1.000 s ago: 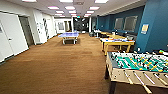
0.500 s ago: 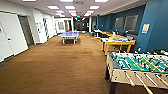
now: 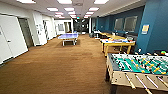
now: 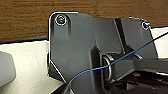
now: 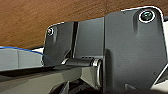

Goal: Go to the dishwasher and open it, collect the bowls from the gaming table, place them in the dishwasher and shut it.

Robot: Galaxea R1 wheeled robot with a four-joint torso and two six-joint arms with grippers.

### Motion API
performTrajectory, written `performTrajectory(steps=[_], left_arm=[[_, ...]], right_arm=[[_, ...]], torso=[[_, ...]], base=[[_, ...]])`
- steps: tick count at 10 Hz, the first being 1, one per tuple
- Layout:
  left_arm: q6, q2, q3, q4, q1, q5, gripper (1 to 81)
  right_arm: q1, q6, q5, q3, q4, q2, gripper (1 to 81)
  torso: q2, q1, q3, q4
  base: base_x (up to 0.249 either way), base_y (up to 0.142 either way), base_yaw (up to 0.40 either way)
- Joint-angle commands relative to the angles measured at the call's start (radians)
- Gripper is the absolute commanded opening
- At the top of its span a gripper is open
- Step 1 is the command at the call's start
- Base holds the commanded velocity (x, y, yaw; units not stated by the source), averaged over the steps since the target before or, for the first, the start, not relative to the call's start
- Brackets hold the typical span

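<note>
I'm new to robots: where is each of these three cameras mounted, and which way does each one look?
Head view: high on the robot, looking forward and down a long room with brown carpet, the foosball table near right, the yellow-rimmed table beyond it, a blue table-tennis table far off.
Left wrist view: on the left arm's wrist, looking past the robot's dark plate and a blue cable to carpet.
Right wrist view: on the right wrist, past its dark plate to carpet.
Shared: the brown carpet.

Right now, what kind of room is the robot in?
Most likely an office games or break room: a foosball table close on the right, a blue ping-pong table farther down the brown carpet, and a yellow-sided table by the dark blue wall.
</note>
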Motion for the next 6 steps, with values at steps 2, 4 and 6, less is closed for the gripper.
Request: performTrajectory(steps=[2, 4, 6], left_arm=[[0.0, -0.016, 0.0, -0.007, -0.052, 0.048, 81.1], [0.0, -0.016, 0.0, -0.007, -0.052, 0.048, 81.1], [0.0, -0.016, -0.001, -0.005, -0.052, 0.048, 81.1]], right_arm=[[0.057, 0.0, -0.038, 0.011, -0.012, 0.003, 81.1], [0.058, 0.0, -0.038, 0.011, -0.012, 0.003, 81.1], [0.059, 0.0, -0.038, 0.011, -0.012, 0.005, 81.1]], torso=[[0.0, 0.0, 0.0, 0.0], [0.0, 0.001, 0.0, 0.0], [0.0, 0.0, 0.0, 0.0]], base=[[0.108, 0.0, 0.0], [0.113, 0.0, 0.0], [0.12, 0.0, 0.0]])
